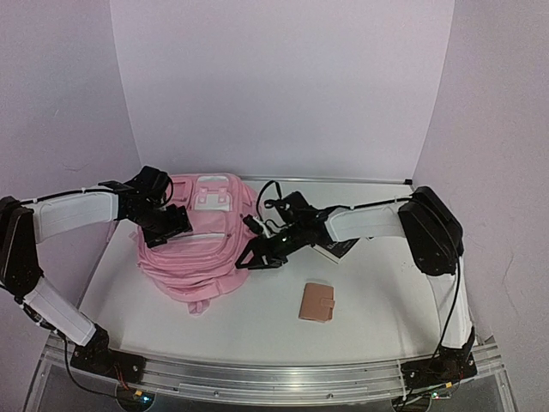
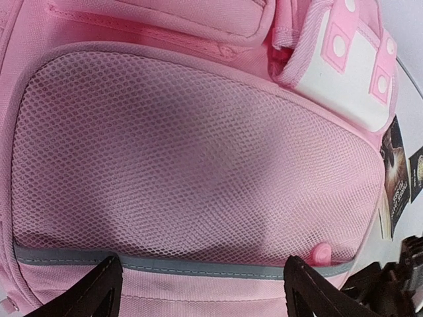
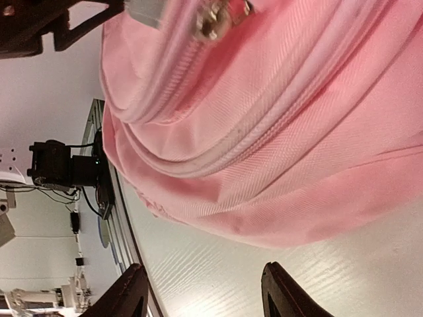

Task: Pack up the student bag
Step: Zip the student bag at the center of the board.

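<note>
While flanking student bag point(image 1: 202, 249) from both sides, hanging with jaws spread wide, nothing gripped in either. Bag flat on table point(image 1: 386, 292), left of centre, long axis running near-to-far. Left gripper point(image 1: 167, 221) close over mesh panel point(image 2: 192, 158), nearer of two. Right gripper point(image 1: 257, 253) just off right flank, zip pull point(image 3: 211, 23) beyond fingers point(image 3: 132, 294). Wallet point(image 1: 316, 302) well apart from bag, right arm's side; likely next pick.
</note>
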